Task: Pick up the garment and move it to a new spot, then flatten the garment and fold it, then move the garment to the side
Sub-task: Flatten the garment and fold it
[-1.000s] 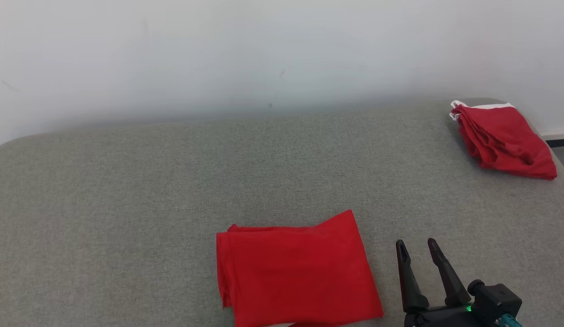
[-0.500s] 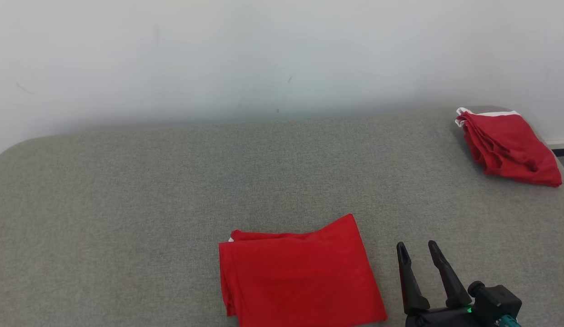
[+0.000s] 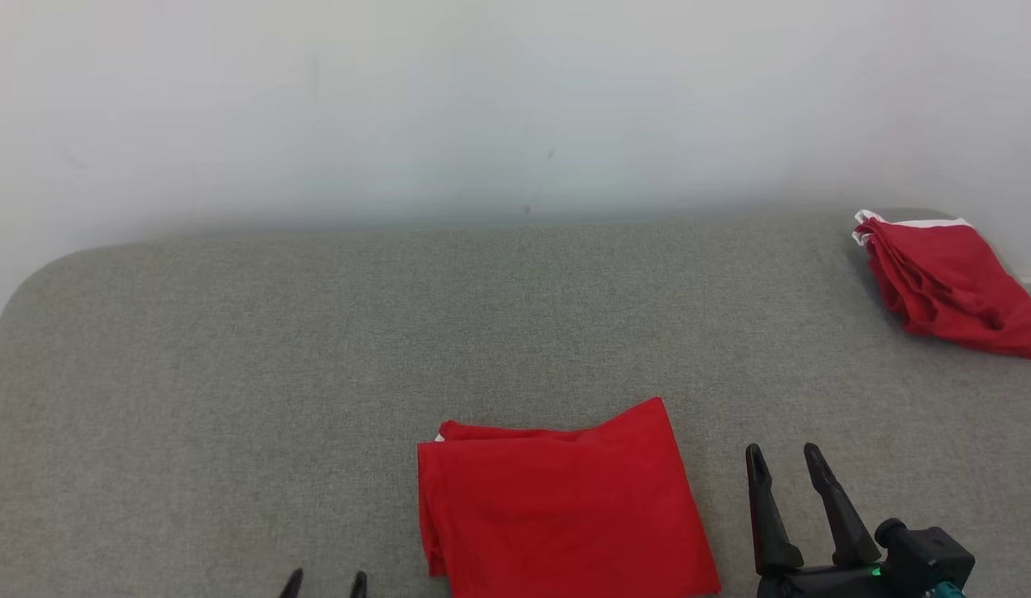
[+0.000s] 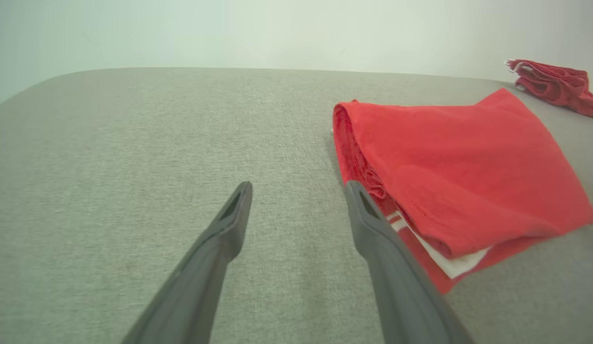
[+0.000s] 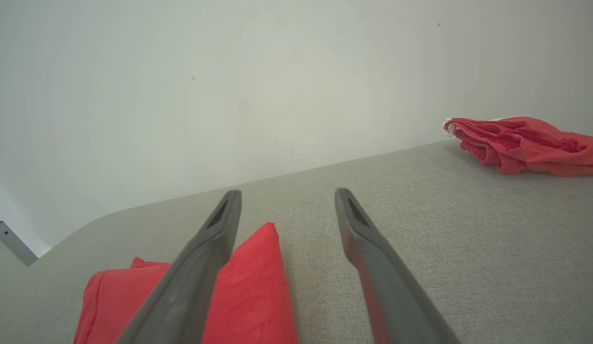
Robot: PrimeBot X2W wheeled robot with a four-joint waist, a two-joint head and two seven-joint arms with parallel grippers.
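From the head view, the whole scene has slid a little right and down over the last second. That is the head turning, not the cloth moving. The folded red garment (image 3: 565, 507) lies in the same place on the grey padded surface (image 3: 233, 332), near its front edge. What is new is the pair of dark tips of the left hand (image 3: 327, 579) at the bottom edge, left of the garment. The right hand (image 3: 784, 455) sits just right of it as before, fingers apart and holding nothing. A second red garment (image 3: 951, 286) lies bunched at the far right corner. I take it the fold is finished and both hands are lining up for the move to the side.

In the left wrist view, the left hand (image 4: 298, 191) is spread and empty. Its right finger is just beside the garment's (image 4: 468, 162) layered edge, where a white stripe (image 4: 449, 263) peeks out.

In the right wrist view, the right hand (image 5: 287, 196) is likewise parted, with a corner of the garment (image 5: 248, 296) beneath its left finger. I cannot tell whether they touch. The bunched garment (image 5: 525, 143) is well apart.

Both garments lie straight on the padding, not inside anything.
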